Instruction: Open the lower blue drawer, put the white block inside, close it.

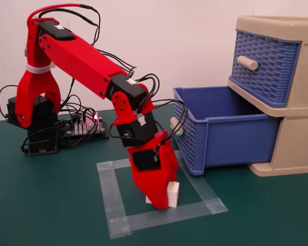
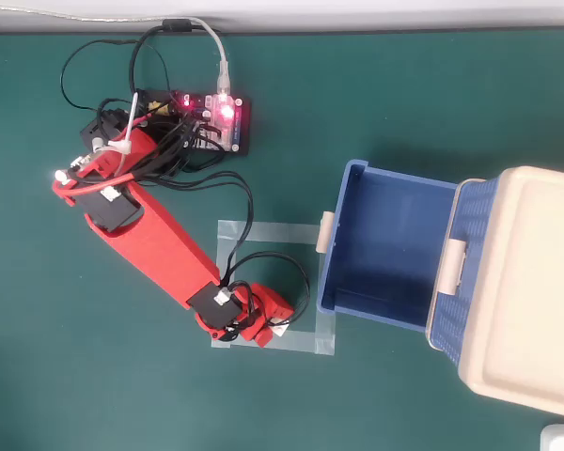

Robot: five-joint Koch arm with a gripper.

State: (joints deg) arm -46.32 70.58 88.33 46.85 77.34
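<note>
The lower blue drawer (image 1: 236,136) of the beige cabinet (image 1: 297,148) stands pulled out and empty; its teal-tipped peg handle (image 1: 175,125) faces the arm. From above its front wall (image 2: 329,272) sits beside the taped square. The white block (image 1: 173,195) rests on the green table inside the taped square. My red gripper (image 1: 161,202) points down at a slight tilt and stands against the block, one broad jaw in front of it. The other jaw is hidden. In the overhead view the gripper (image 2: 268,331) covers most of the block (image 2: 280,327).
The upper blue drawer (image 1: 264,66) with a plain beige handle (image 1: 248,62) is shut above the open one. A clear tape square (image 1: 113,200) marks the table. The arm's base, controller board (image 1: 82,125) and cables sit at the back left.
</note>
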